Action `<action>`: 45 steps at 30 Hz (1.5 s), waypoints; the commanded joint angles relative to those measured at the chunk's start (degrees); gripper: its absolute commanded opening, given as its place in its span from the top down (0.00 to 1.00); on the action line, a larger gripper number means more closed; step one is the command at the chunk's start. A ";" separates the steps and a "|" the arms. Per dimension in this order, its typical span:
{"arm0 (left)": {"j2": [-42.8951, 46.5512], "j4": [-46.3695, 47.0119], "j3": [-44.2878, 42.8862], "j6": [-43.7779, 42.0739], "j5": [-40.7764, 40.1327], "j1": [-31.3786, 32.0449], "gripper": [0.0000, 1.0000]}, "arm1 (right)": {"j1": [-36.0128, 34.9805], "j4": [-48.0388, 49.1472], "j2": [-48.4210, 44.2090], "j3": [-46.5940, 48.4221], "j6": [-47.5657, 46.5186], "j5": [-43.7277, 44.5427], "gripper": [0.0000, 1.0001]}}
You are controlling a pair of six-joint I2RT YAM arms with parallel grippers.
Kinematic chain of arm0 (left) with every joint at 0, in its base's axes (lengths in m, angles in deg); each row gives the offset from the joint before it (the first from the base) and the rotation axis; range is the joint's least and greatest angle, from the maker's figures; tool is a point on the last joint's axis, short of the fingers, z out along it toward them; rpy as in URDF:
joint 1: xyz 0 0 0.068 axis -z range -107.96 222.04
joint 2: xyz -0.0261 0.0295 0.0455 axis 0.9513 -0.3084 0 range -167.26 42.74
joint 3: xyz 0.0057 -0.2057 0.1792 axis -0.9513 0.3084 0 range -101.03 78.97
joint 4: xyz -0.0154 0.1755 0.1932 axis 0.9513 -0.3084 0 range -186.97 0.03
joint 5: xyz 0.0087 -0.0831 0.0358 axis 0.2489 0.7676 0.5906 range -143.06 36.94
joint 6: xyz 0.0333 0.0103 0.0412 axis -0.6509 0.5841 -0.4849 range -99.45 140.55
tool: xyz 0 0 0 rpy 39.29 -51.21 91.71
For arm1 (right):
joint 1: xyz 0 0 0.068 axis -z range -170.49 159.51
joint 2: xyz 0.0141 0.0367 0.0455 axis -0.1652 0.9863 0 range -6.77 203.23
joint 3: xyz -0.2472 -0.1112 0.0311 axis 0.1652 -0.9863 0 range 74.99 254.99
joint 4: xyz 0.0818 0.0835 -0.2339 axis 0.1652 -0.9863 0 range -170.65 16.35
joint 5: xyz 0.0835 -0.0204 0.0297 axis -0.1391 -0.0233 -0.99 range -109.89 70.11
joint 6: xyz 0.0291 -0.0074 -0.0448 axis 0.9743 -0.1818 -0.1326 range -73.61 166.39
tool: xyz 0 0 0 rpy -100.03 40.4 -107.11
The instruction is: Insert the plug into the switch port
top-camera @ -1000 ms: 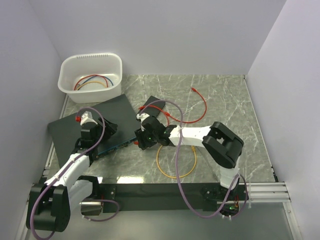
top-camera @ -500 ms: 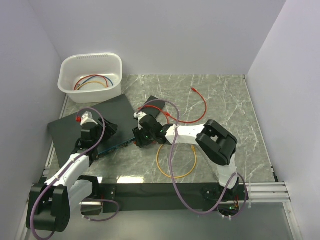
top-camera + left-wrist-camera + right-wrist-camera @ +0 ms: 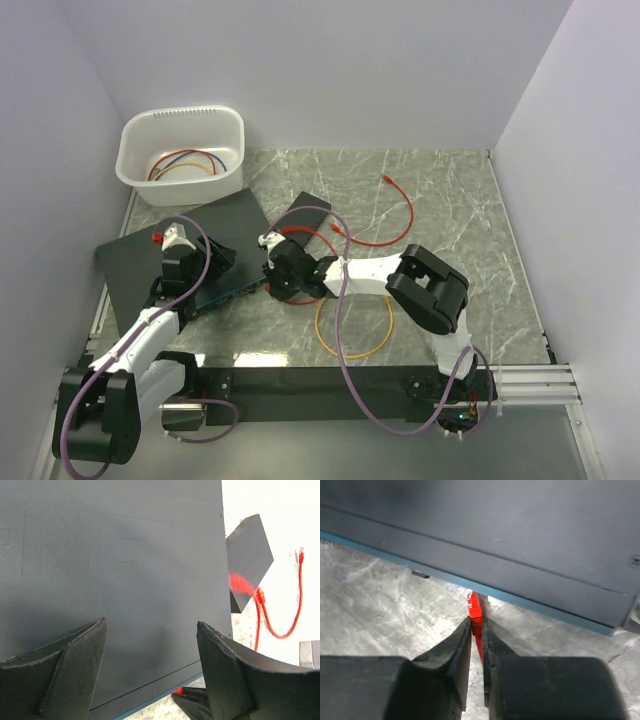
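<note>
Plug [image 3: 475, 605] tip at the switch [image 3: 495, 540] front.
My R gripper [image 3: 476, 623] pinches it tight; L gripper [image 3: 151, 625] hangs wide open over switch top, empty.

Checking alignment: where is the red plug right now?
Right wrist view, centre: the plug is pinched in the right gripper, its tip at the teal front edge of the switch.

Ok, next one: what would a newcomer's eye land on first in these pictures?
First the red plug, pinched in the right gripper right at the teal front edge of the black switch. Then the left gripper, open above the switch's top, and the white tub with cables in the far left corner.
</note>
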 commanded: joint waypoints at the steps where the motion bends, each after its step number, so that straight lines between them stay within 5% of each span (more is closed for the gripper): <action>1: -0.04 1.75 -0.52 -1.00 0.72 0.06 0.22 | -2.36 -5.10 1.69 -0.59 -0.26 3.98 0.94; 7: 0.92 -0.01 -1.23 -2.58 4.14 0.06 0.23 | -2.45 -6.51 -5.24 -2.52 0.27 6.71 1.00; 11: 9.07 -0.71 0.09 -2.93 7.05 0.32 0.29 | -0.26 -5.90 -14.73 -6.83 1.58 5.50 1.00; 23: 18.68 15.16 -0.09 6.11 28.03 6.29 0.36 | 8.62 5.60 -32.75 -14.74 8.43 -23.56 1.00; 30: 19.83 28.64 4.13 10.17 27.98 11.74 0.35 | 12.57 14.67 -34.17 -16.94 13.53 -34.75 1.00; 45: 12.79 30.40 3.52 8.23 21.73 20.01 0.44 | 13.81 17.93 -31.45 -15.97 17.05 -36.79 1.00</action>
